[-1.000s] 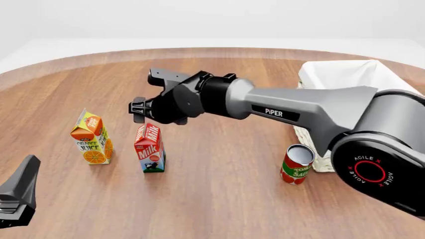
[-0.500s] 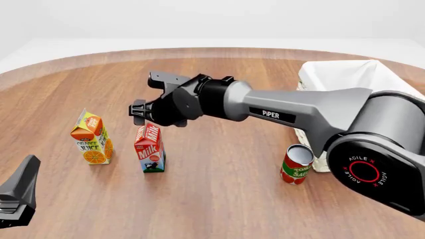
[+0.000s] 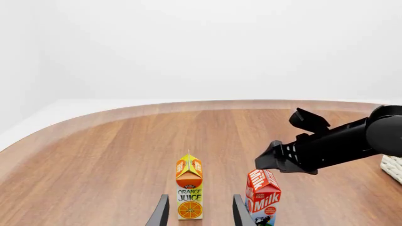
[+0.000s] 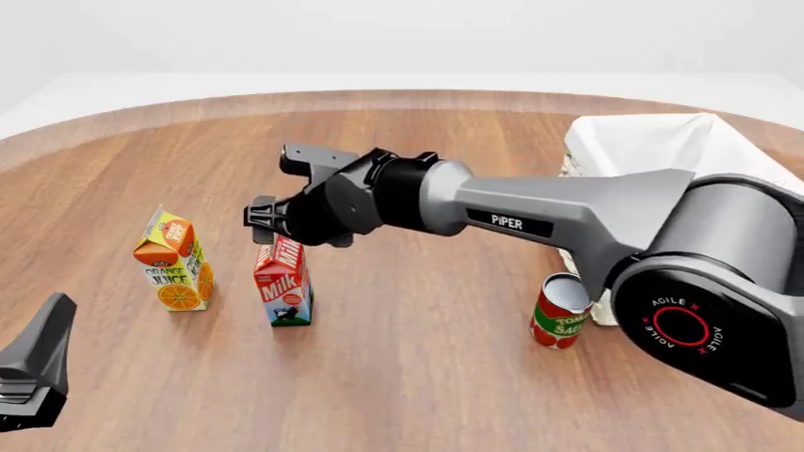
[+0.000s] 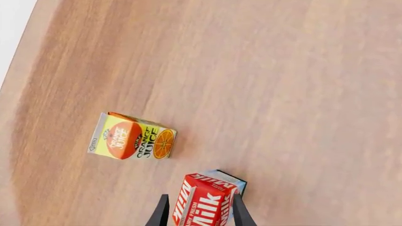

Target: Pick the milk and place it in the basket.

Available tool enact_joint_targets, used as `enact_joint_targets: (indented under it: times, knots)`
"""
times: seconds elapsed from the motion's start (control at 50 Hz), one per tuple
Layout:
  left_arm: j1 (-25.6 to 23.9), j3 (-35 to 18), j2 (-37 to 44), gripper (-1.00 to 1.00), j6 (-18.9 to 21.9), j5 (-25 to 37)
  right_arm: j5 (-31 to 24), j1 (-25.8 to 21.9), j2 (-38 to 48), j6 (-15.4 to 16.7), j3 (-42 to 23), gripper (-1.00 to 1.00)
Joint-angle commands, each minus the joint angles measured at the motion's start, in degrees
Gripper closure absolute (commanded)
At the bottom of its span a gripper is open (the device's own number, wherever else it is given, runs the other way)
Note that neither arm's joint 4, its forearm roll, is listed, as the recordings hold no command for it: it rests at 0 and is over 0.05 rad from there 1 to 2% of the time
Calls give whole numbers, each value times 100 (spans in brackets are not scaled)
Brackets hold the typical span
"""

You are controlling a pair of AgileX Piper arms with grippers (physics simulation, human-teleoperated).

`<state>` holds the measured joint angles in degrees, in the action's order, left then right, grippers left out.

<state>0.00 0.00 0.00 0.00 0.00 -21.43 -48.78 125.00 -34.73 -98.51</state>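
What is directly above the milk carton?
The right gripper hovers open just above the milk, fingers apart. The carton's base stays visible on the table.

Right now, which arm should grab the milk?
Right. Its gripper hovers open just above the milk, fingers straddling the carton top. The left gripper sits back near the table edge.
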Motion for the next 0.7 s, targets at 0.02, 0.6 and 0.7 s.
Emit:
enact_joint_targets:
  times: [0.02, 0.6, 0.7]
  knots:
    - [0, 0, 0, -100, 0, 0, 23, -19, 29, -31, 17, -100]
    - [0, 0, 0, -100, 0, 0, 119, -64, 96, -182, 75, -100]
    - [0, 0, 0, -100, 0, 0, 156, -70, 121, -212, 105, -100]
